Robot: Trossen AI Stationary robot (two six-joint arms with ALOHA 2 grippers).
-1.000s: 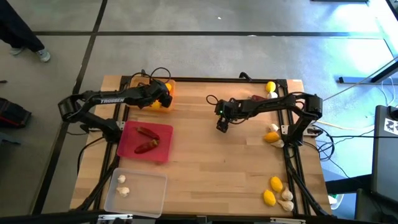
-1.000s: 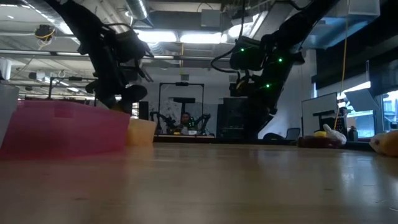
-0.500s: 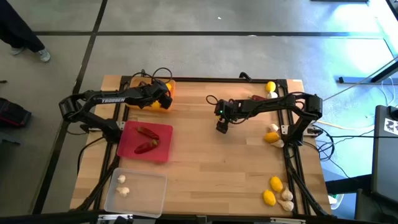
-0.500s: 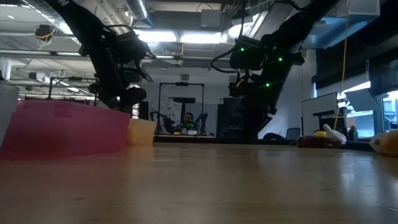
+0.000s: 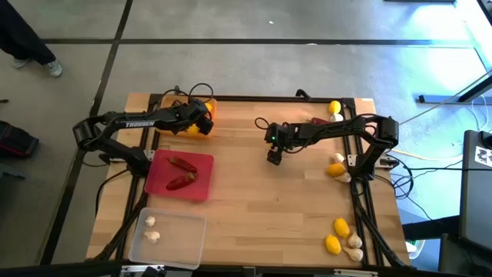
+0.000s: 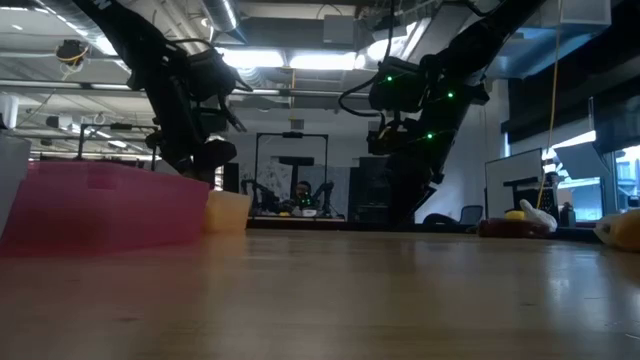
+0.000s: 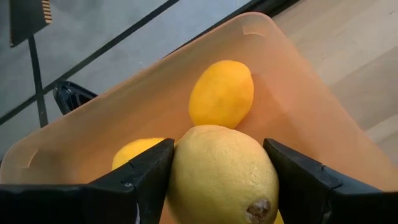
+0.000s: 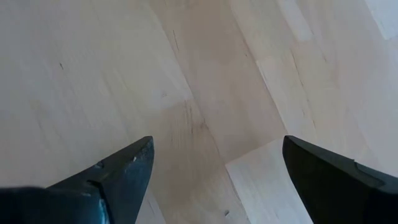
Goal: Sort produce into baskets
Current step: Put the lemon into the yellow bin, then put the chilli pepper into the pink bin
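Observation:
My left gripper (image 5: 201,120) is over the translucent orange basket (image 5: 184,102) at the table's far left, shut on a yellow lemon (image 7: 224,177). At least three more lemons (image 7: 222,93) (image 7: 134,154) lie in that basket below it. The red-pink basket (image 5: 201,165) holds two dark red chillies (image 5: 182,163). The clear basket (image 5: 184,231) near the front holds two garlic bulbs (image 5: 152,237). My right gripper (image 5: 274,157) hangs open and empty above the bare table middle, as the right wrist view (image 8: 214,162) shows. My left gripper pinches the lemon between its two fingers, one on each opposite side (image 7: 180,180). The fingers (image 7: 149,174) slant down toward the right. The lemon is lifted above the orange basket's rim (image 6: 228,198) in the low view, over the lemons lying there.
Loose produce lies along the table's right side: a lemon (image 5: 334,108) and a chilli (image 5: 317,121) at the far right, a lemon and garlic (image 5: 336,168) by the right arm's base, and lemons and garlic (image 5: 342,237) at the near right. Bare wood lies mid-table.

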